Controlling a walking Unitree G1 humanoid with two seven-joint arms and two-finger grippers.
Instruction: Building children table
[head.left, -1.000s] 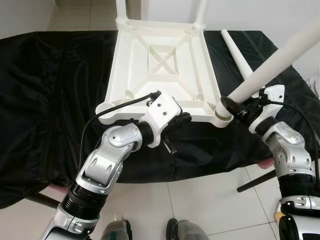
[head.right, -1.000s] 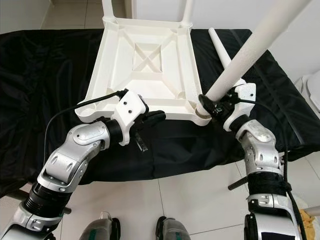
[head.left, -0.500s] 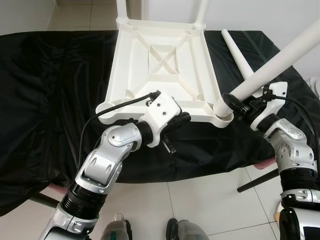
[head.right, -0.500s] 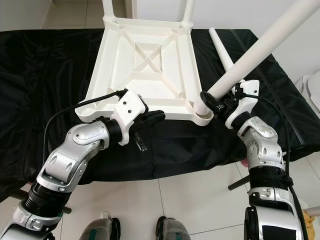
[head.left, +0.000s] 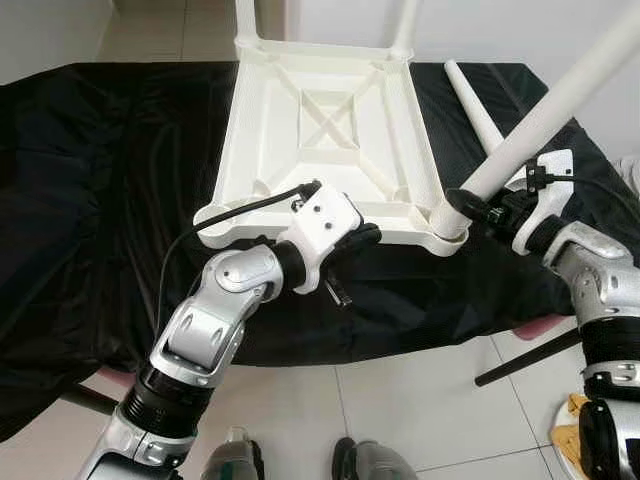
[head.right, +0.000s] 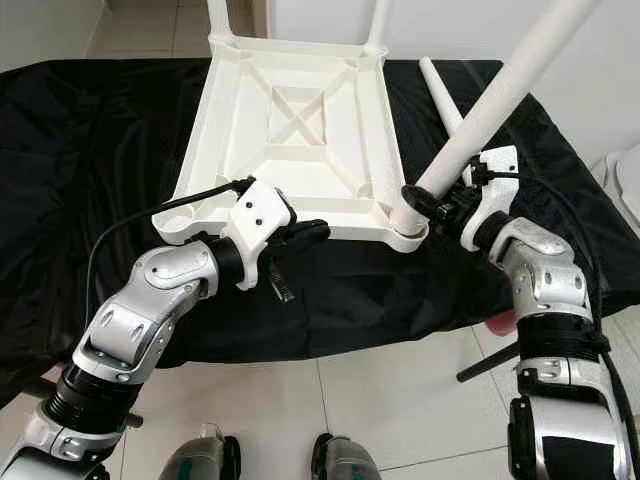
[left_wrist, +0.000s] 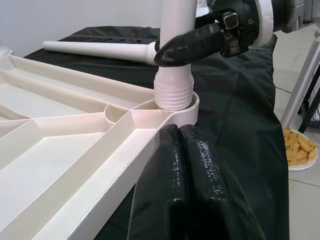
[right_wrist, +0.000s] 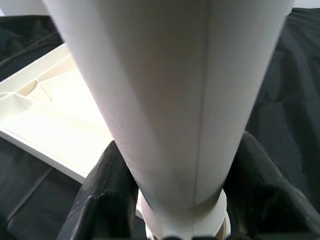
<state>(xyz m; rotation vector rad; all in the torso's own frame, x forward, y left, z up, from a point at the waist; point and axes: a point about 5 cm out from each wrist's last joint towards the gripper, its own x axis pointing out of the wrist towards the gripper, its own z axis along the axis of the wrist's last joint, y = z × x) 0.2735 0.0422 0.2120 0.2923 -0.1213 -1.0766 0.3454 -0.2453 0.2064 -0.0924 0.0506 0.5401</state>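
Upside-down tabletop (head.left: 330, 130) sits center frame on black cloth (head.left: 100, 200). My right gripper (head.left: 487, 208) is clamped on the leg (head.left: 540, 110) in the lower-right socket; left gripper (head.left: 358, 238), fingers together, braces the near edge. Two far legs fitted, spare leg (head.left: 475, 110) upper right remains.

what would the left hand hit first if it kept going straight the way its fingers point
Probably the threaded base of the white leg that the right hand grips, seated in the corner socket of the upturned tabletop. The left hand, fingers shut, points along the tabletop's near edge toward it; depth is unclear.
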